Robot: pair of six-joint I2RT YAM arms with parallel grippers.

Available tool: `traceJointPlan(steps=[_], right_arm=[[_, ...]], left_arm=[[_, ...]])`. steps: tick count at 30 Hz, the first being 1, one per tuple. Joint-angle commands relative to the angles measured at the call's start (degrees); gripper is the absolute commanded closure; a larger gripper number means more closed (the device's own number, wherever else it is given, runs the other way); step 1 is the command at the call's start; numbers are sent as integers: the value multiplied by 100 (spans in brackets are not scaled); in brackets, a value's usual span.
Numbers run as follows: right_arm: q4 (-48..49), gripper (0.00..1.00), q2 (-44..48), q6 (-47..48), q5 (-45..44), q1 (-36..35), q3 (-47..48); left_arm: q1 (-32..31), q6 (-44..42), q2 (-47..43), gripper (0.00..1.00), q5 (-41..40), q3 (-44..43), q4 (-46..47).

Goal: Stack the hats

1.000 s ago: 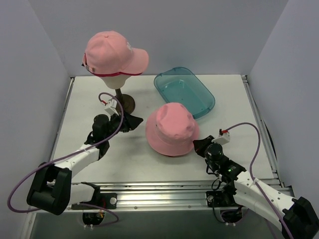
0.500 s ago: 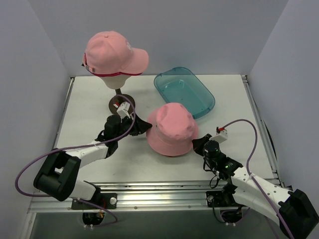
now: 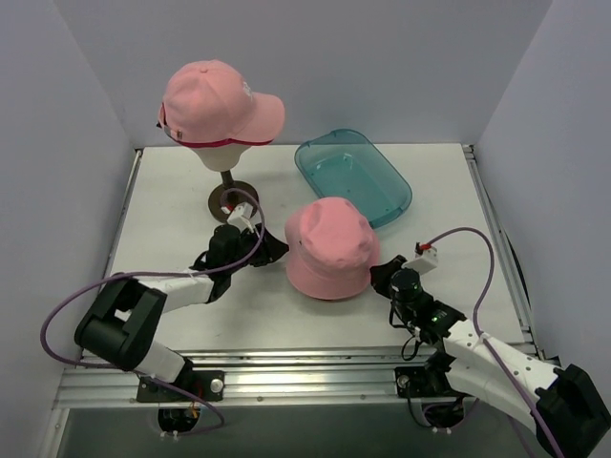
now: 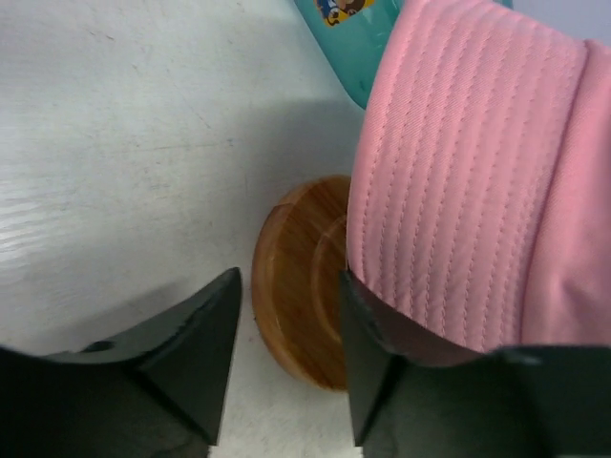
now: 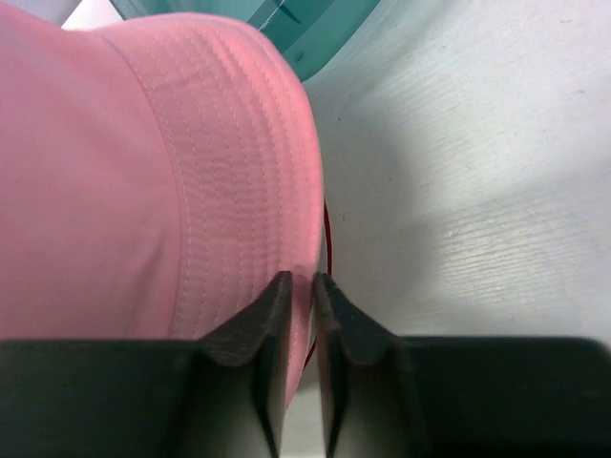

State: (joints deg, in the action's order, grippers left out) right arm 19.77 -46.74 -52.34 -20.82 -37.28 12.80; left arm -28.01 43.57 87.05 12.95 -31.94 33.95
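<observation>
A pale pink bucket hat (image 3: 329,246) lies mid-table. My right gripper (image 3: 380,275) is at its right side, the jaws (image 5: 302,278) nearly shut at the stitched brim (image 5: 239,181), with a thin red edge (image 5: 327,250) showing just beneath it. My left gripper (image 3: 276,251) is at the hat's left side, open. In the left wrist view the brim (image 4: 458,181) lies over its right finger (image 4: 368,363), and a round wooden disc (image 4: 296,286) shows between the fingers, partly under the brim. A pale pink peaked cap (image 3: 215,100) sits on the cream head form (image 3: 222,155), a red rim (image 3: 196,142) under it.
A clear teal tray (image 3: 353,176) stands right behind the bucket hat. The head form's stem ends in a round wooden base (image 3: 229,201) just behind my left gripper. The white table (image 3: 162,219) is walled on three sides, with a metal rail (image 3: 305,367) along the near edge.
My left gripper has swung right from the stand's base to the bucket hat's left brim, narrowing its jaws. The hat's brim has drawn in. My right gripper has crept slightly towards the hat.
</observation>
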Motion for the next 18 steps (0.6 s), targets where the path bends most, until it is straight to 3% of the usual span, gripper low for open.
traceJointPlan(steps=[1, 2, 3, 5, 6, 7, 8, 9, 12, 18], right_arm=[[-640, 85, 375, 180, -440, -34, 433], [-989, 79, 576, 180, -501, -25, 504], [-1193, 67, 691, 171, -546, -34, 565], [-1771, 55, 955, 49, -642, -34, 767], [-1949, 44, 1035, 48, -695, -34, 846], [-2186, 39, 1096, 57, -722, -34, 943], [-2492, 35, 1210, 83, -757, -43, 1153], [-2713, 20, 1342, 231, -774, -52, 1268], [-3083, 0, 1492, 513, -879, -60, 1863], [-3848, 0, 1142, 1251, -1143, -69, 3464]], left_arm=[[-3, -243, -845, 43, -450, -163, -624], [6, -401, -1256, 39, -608, -198, -888], [23, -480, -1478, 36, -775, -250, -1500], [59, -638, -2100, 29, -1224, -435, -2092], [94, -692, -2321, 20, -1242, -496, -2573], [103, -736, -2532, 4, -1442, -610, -2787], [103, -849, -2952, 6, -1462, -681, -2972], [120, -981, -3339, 6, -1462, -847, -3348], [94, -1227, -3851, 6, -1392, -1190, -4209], [50, -1720, -4845, 6, -646, -2095, -5186]])
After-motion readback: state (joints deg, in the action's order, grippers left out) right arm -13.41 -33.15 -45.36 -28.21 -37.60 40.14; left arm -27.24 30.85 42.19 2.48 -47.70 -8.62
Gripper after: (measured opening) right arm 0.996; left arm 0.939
